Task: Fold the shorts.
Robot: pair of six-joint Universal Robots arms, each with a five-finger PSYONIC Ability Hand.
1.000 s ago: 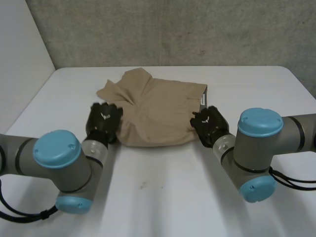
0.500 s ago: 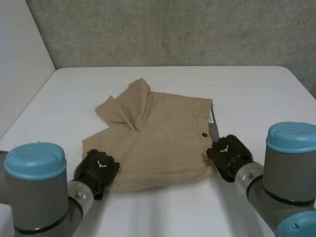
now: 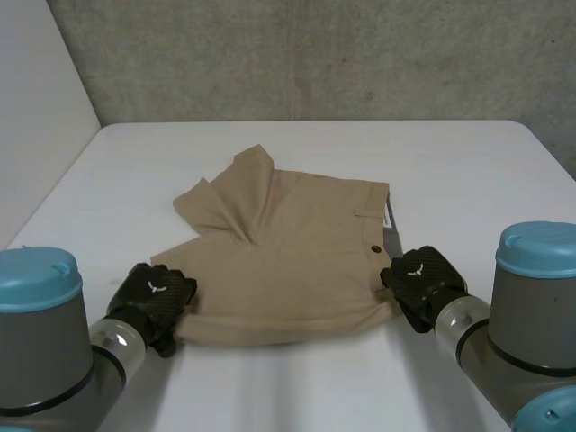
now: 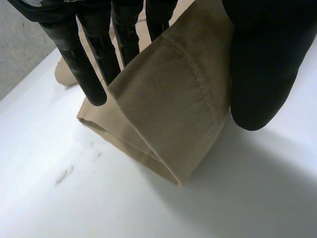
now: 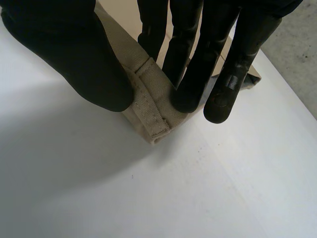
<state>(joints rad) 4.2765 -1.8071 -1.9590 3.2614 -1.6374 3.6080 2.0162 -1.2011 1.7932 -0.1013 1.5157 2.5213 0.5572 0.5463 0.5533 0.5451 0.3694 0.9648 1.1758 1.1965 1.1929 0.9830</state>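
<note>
Tan shorts (image 3: 288, 261) lie spread on the white table (image 3: 297, 387), with one leg rumpled at the far left. My left hand (image 3: 153, 301) is at the near left hem corner. In the left wrist view that corner (image 4: 168, 109) droops between the straight fingers (image 4: 79, 59) and the thumb (image 4: 262, 64), which stand apart, so the hand is open. My right hand (image 3: 421, 281) is at the near right waistband corner. There the thumb (image 5: 64, 44) and fingers (image 5: 198, 59) pinch the corner with its belt loop (image 5: 148, 99).
A grey wall runs behind the table's far edge, and a pale wall (image 3: 36, 108) stands at the left. Bare table lies all round the shorts. Both forearms (image 3: 504, 342) reach in over the near edge.
Both hands have drawn the shorts toward the near edge, and the cloth now lies flatter. The left hand's fingers have parted from its thumb.
</note>
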